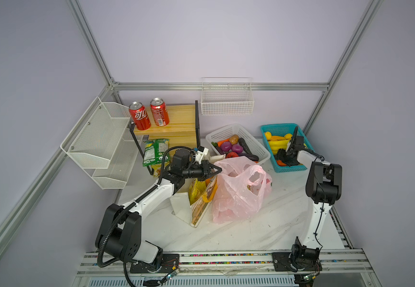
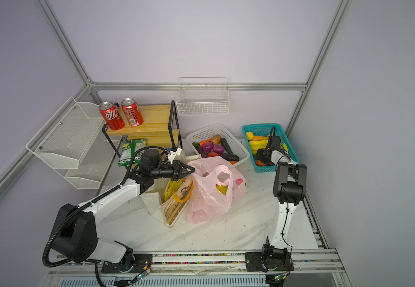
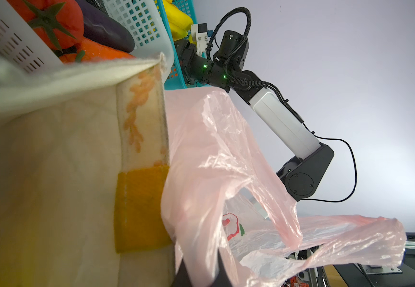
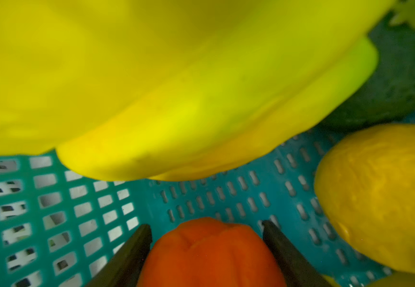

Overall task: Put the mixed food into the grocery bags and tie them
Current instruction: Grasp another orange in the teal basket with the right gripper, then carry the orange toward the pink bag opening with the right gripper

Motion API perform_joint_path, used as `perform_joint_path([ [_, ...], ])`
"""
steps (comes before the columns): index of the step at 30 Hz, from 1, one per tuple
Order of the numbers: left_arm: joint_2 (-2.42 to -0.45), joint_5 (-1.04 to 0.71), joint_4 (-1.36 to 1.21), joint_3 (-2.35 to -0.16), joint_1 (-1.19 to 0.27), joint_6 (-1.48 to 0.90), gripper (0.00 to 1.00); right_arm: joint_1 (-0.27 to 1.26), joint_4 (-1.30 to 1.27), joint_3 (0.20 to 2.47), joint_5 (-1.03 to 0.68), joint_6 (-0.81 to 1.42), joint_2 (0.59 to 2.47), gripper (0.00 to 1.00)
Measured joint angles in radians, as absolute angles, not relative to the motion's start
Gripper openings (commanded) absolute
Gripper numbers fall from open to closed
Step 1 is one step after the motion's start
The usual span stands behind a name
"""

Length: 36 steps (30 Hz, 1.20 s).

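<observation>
The pink plastic bag (image 1: pixel 236 196) (image 2: pixel 208 198) stands mid-table with its mouth gaping, and dim shapes show through its film. My left gripper (image 1: pixel 216 170) (image 2: pixel 191 170) (image 3: pixel 201 273) is shut on a bag handle (image 3: pixel 213 149). Leaning against that bag is the cream tote (image 1: pixel 201 206) (image 2: pixel 176 206) (image 3: pixel 52 174), with a yellow crisp packet (image 1: pixel 196 188) (image 2: pixel 171 188) inside. My right gripper (image 1: pixel 283 161) (image 2: pixel 262 159) (image 4: pixel 206 236) reaches into the teal basket (image 1: pixel 291 169) (image 4: pixel 201 198). Its fingers press both sides of a small orange fruit (image 4: pixel 208 256) on the basket floor.
Bananas (image 1: pixel 277 144) (image 4: pixel 151 87) and a yellow fruit (image 4: pixel 380 198) crowd the teal basket. A white basket (image 1: pixel 258 146) of vegetables stands behind the bags. Two red cola cans stand on the wooden shelf (image 1: pixel 176 119), with a green crisp packet (image 1: pixel 155 151) below. White mesh racks (image 1: pixel 97 144) line the left wall.
</observation>
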<state>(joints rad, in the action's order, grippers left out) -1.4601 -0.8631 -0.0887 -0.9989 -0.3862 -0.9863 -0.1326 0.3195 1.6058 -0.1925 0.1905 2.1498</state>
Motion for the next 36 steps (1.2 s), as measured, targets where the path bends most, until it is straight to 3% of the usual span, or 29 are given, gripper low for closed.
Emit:
perform_joint_path([
  [7, -1.46, -0.863, -0.089, -0.999, -0.386, -0.986, 0.0, -0.133, 0.282, 1.491, -0.202, 0.229, 1.926, 0.51],
  [15, -1.46, -0.863, -0.089, -0.999, -0.386, -0.986, 0.0, -0.088, 0.118, 1.108, -0.28, 0.354, 1.407, 0.5],
  [24, -1.46, -0.863, -0.089, -0.999, -0.386, -0.986, 0.0, -0.007, 0.357, 0.84, -0.308, 0.392, 0.883, 0.51],
  [30, -1.46, -0.863, -0.089, -0.999, -0.386, -0.986, 0.0, -0.002, 0.549, 0.815, -0.374, 0.4, 0.708, 0.51],
  [36, -1.46, -0.863, -0.089, -0.999, -0.386, -0.987, 0.0, 0.031, 0.596, 0.786, -0.471, 0.411, 0.702, 0.49],
])
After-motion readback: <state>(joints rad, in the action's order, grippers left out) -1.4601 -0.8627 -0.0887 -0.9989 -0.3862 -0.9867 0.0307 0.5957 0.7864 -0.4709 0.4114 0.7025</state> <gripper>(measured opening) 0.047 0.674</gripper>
